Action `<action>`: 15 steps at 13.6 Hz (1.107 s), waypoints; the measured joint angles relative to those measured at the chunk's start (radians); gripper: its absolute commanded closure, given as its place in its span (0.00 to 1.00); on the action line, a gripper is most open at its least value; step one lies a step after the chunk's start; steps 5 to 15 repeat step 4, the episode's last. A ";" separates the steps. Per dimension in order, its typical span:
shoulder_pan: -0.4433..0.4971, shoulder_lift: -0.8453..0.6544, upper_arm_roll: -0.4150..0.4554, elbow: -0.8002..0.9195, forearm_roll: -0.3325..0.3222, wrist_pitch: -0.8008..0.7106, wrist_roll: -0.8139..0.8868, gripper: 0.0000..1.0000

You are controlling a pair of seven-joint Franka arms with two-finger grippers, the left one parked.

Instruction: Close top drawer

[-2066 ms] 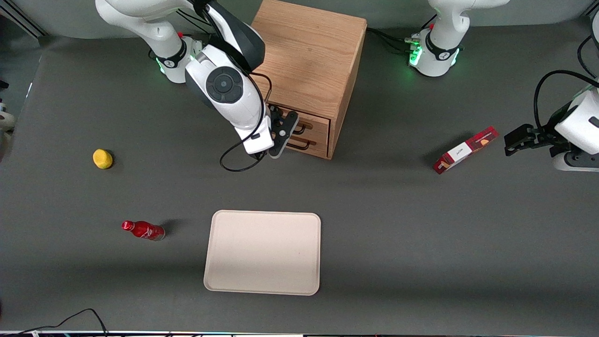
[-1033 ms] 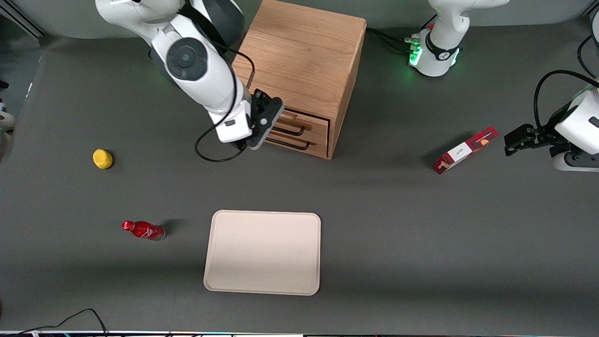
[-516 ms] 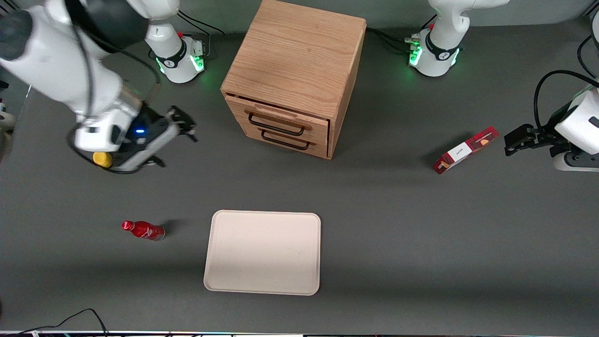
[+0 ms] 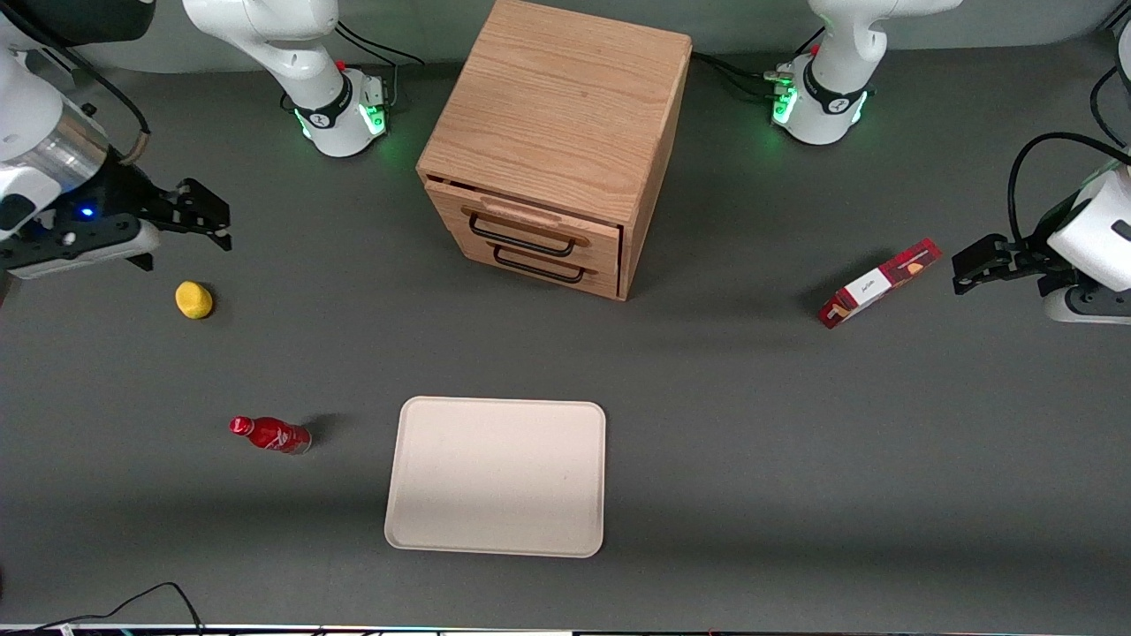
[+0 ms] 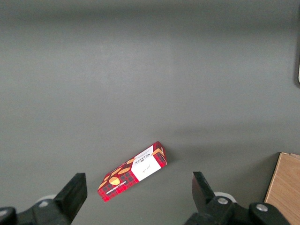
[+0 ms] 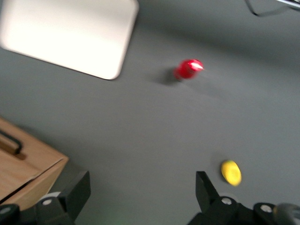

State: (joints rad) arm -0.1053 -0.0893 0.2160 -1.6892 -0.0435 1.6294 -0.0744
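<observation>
Swinging away from the cabinet (image 4: 565, 132), your gripper (image 4: 208, 216) now hangs open and empty near the tabletop's (image 4: 795, 459) working-arm edge. You can treat the top drawer (image 4: 526, 231) as essentially shut, nearly flush.

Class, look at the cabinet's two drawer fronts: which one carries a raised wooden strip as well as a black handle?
The top drawer: a wooden strip sits above its black handle, while the lower drawer shows a handle only. The gripper is open above the table, toward the working arm's end.

Your gripper (image 4: 208, 215) hangs toward the working arm's end of the table (image 4: 795, 459), above the lemon (image 4: 193, 299), well apart from the top drawer (image 4: 523, 225).
</observation>
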 measured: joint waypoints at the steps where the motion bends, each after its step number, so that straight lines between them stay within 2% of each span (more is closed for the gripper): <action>1: -0.028 -0.009 -0.001 -0.015 -0.004 0.000 0.017 0.00; 4: -0.078 -0.008 -0.006 -0.036 -0.004 0.013 0.025 0.00; 15: -0.078 -0.008 -0.006 -0.036 -0.004 0.013 0.025 0.00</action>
